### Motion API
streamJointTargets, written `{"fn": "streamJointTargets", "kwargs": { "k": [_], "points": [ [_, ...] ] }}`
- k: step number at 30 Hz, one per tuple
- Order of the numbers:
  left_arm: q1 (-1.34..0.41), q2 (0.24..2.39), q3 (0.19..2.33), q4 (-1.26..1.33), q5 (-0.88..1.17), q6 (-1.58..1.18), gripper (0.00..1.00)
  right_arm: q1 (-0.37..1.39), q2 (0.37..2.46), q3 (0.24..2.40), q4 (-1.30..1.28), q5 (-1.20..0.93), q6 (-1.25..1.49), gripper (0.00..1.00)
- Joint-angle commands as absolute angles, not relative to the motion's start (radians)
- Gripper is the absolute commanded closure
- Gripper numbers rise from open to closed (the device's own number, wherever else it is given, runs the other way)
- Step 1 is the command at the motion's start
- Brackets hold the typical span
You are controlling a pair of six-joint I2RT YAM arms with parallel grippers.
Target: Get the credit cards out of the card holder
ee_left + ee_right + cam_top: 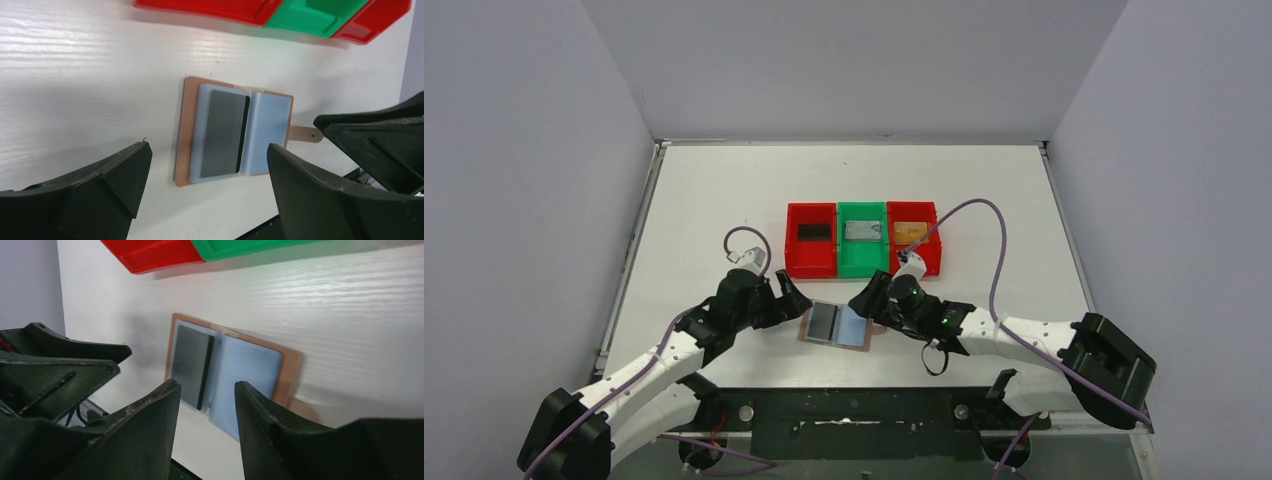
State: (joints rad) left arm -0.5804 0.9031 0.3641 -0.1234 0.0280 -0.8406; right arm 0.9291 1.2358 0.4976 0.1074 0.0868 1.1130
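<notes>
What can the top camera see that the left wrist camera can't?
Only the top camera shows cards lying inside the red and green plastic bins: a thin black card, a silver-grey card and a gold-orange card. Both cameras show the holder's little leather strap tab. Both show the open tan-brown leather card holder, with a dark grey card in its pale blue pocket.
</notes>
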Motion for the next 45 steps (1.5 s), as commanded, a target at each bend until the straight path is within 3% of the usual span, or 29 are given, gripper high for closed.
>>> {"fn": "streamJointTargets", "kwargs": {
  "k": [1, 6, 20, 28, 31, 38, 42, 45],
  "points": [
    [-0.569, 0.902, 0.365, -0.027, 0.160, -0.819, 0.19, 0.972, 1.327, 0.598, 0.254, 0.078, 1.137, 0.56],
    [-0.568, 0.982, 0.388, 0.002, 0.246, -0.798, 0.36, 0.991, 1.466, 0.640, 0.329, 0.039, 1.179, 0.62],
    [-0.571, 1.153, 0.451, -0.031, 0.279, -0.699, 0.51, 0.986, 1.635, 0.523, 0.504, -0.051, 1.293, 0.68],
    [-0.623, 1.265, 0.480, -0.010, 0.248, -0.691, 0.61, 0.979, 1.656, 0.526, 0.480, -0.066, 1.279, 0.70],
    [-0.641, 1.302, 0.488, -0.030, 0.251, -0.682, 0.80, 0.978, 1.657, 0.528, 0.474, -0.066, 1.278, 0.73],
    [-0.666, 1.267, 0.436, -0.014, 0.212, -0.711, 0.86, 0.978, 1.645, 0.529, 0.487, -0.071, 1.266, 0.84],
    [-0.667, 1.272, 0.425, -0.006, 0.212, -0.719, 0.95, 0.979, 1.629, 0.531, 0.494, -0.078, 1.249, 0.95],
    [-0.667, 1.276, 0.418, -0.011, 0.190, -0.728, 1.00, 0.978, 1.614, 0.527, 0.495, -0.078, 1.246, 0.95]
  ]
}}
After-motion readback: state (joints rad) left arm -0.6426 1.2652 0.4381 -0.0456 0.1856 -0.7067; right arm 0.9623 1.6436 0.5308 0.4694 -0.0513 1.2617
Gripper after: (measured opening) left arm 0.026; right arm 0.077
